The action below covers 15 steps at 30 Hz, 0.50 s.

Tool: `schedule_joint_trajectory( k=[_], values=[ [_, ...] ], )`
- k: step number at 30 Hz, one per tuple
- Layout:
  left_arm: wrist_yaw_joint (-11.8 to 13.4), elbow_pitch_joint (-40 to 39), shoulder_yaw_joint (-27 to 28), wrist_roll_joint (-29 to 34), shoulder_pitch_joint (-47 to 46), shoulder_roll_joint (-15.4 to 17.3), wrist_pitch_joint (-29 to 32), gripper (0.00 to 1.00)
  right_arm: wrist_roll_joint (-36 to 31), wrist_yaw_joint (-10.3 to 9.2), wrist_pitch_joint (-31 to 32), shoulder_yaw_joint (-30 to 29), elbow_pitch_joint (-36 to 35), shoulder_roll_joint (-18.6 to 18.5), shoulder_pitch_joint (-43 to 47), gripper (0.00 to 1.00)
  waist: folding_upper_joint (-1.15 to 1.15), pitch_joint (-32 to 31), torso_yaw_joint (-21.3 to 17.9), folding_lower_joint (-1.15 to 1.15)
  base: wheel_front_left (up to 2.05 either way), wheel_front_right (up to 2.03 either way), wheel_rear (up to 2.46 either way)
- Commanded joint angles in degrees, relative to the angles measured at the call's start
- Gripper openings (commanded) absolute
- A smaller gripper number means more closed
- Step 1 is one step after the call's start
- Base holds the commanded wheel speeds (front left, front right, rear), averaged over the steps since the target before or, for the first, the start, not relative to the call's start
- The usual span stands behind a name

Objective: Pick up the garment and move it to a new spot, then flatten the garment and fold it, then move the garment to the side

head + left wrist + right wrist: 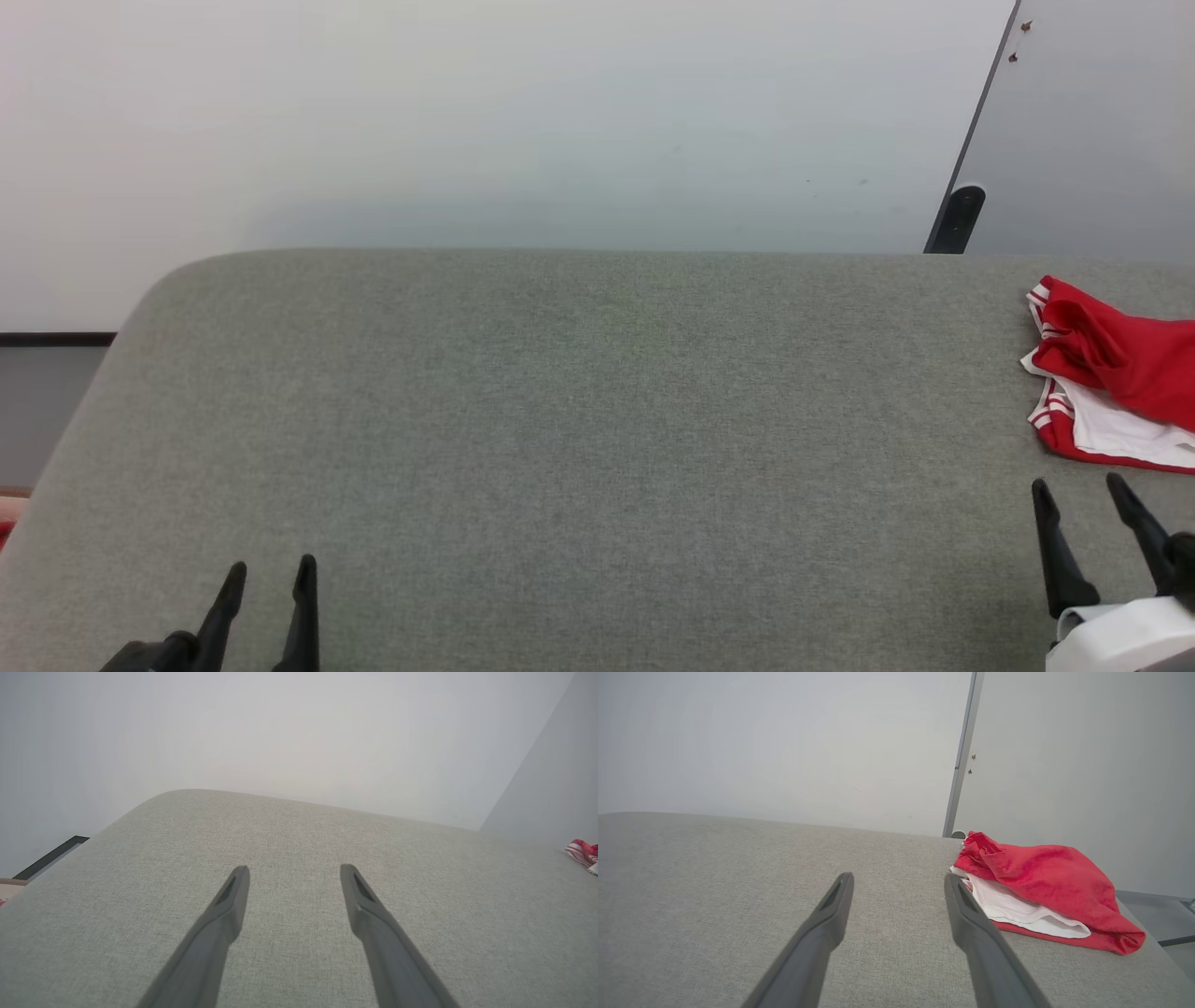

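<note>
The garment (1116, 378) lies bunched in a red and white heap at the far right of the grey table (579, 429), partly cut off by the head view's edge. In the right wrist view the garment (1045, 891) sits just right of my right gripper (899, 879), whose fingers are spread and empty. In the head view my right gripper (1083, 495) stands a little short of the heap, apart from it. My left gripper (273, 571) is at the lower left, open over bare cloth. A sliver of the garment (584, 855) shows at the left wrist view's right edge, far from my left gripper (294, 872).
The table has a rounded far-left corner (177, 275) and ends at a pale wall. A grey panel (1092, 121) with a dark foot (957, 219) leans behind the table's right end. Floor lies beyond the left edge.
</note>
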Motion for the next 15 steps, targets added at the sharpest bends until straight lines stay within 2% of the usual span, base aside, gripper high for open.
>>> schedule_joint_trajectory(
  k=[1,15],
  values=[
    [-0.25,-0.30,0.25,0.09,0.55,0.08,0.01,1.00,-0.36,-0.09,-0.09,-0.06,-0.31,0.36,1.01,1.00,0.00,0.01,-0.03,0.00,0.00,0.00,0.00],
    [-0.39,-2.18,0.91,2.26,0.76,-0.50,0.01,1.00,0.12,-0.09,0.62,-0.43,-1.39,0.81,2.02,1.00,0.00,-0.08,0.33,0.00,0.00,0.00,0.00]
  ],
)
